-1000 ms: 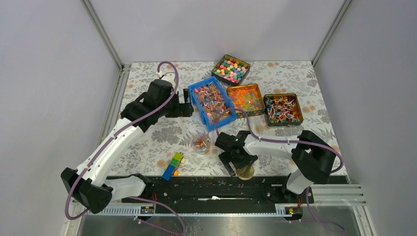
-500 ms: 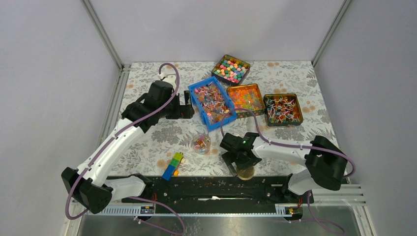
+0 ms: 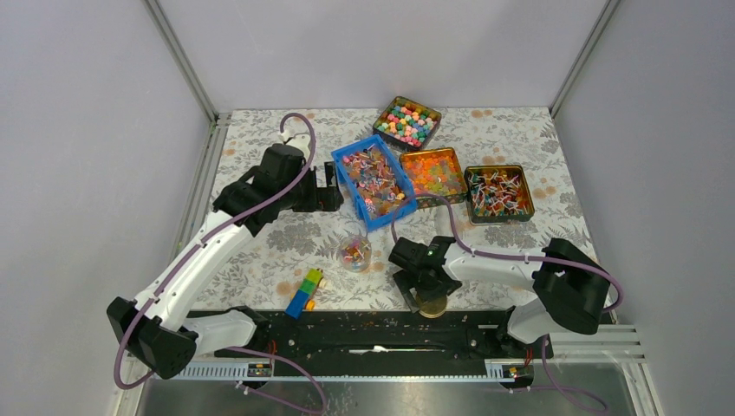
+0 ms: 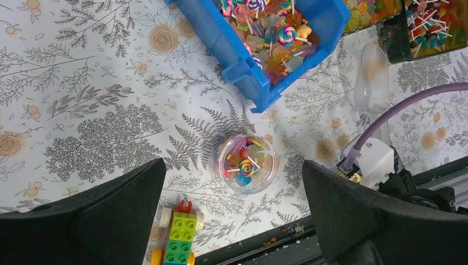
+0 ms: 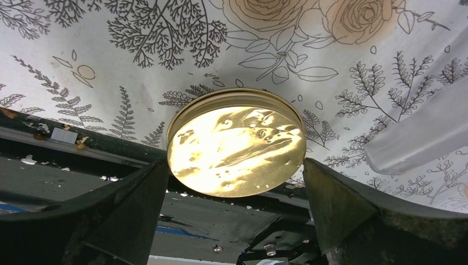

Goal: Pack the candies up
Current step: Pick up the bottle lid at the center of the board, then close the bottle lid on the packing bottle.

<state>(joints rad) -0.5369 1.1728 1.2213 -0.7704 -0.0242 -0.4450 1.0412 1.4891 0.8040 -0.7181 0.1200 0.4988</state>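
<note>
Both left fingers (image 4: 110,221) and right fingers (image 5: 110,221) gape empty; only left wrist view resolves candies (image 4: 245,165) in jar (image 4: 220,160), pointing every way.

Bin (image 3: 350,192) w/ candies (image 3: 373,178) mid-table (image 3: 511,130), angled. Behind it to R: tin of balls (image 3: 387,109). Just R of bin: gummy tin (image 3: 427,152), then lollipop tin (image 3: 503,220) further R. Jar (image 4: 220,157) w/ candies in front of bin. Toy bricks (image 3: 303,292) front-L of jar. Lid (image 5: 235,144) front-R of jar, at table's near edge.

Multicoloured candies (image 4: 264,34), blue bin (image 4: 218,41), gold lid (image 5: 235,142)
</note>
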